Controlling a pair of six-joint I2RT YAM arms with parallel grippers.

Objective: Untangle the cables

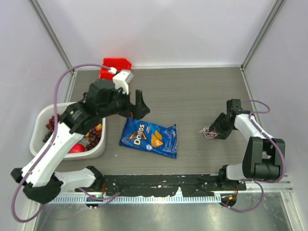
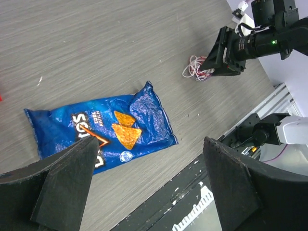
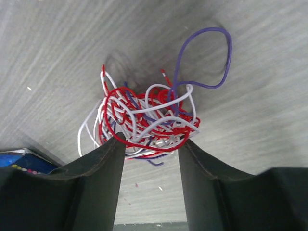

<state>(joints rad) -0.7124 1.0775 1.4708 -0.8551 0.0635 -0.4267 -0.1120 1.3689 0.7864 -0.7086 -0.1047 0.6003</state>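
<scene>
The cables (image 3: pixel 149 120) are a small tangle of red, white and purple cords lying on the grey table, with one purple loop sticking out beyond it. They also show as a little bundle (image 1: pixel 208 131) at the right of the table, and in the left wrist view (image 2: pixel 194 71). My right gripper (image 3: pixel 152 140) reaches down over them with a fingertip against each side of the tangle; its jaws stand apart, and the near cords lie between them. My left gripper (image 1: pixel 137 109) hangs wide open above the blue chip bag, holding nothing (image 2: pixel 150 144).
A blue chip bag (image 1: pixel 149 138) lies flat mid-table, left of the cables. A white bin (image 1: pixel 41 120) with fruit sits at the left edge, under the left arm. A red box (image 1: pixel 115 65) stands at the back. A black rail runs along the near edge.
</scene>
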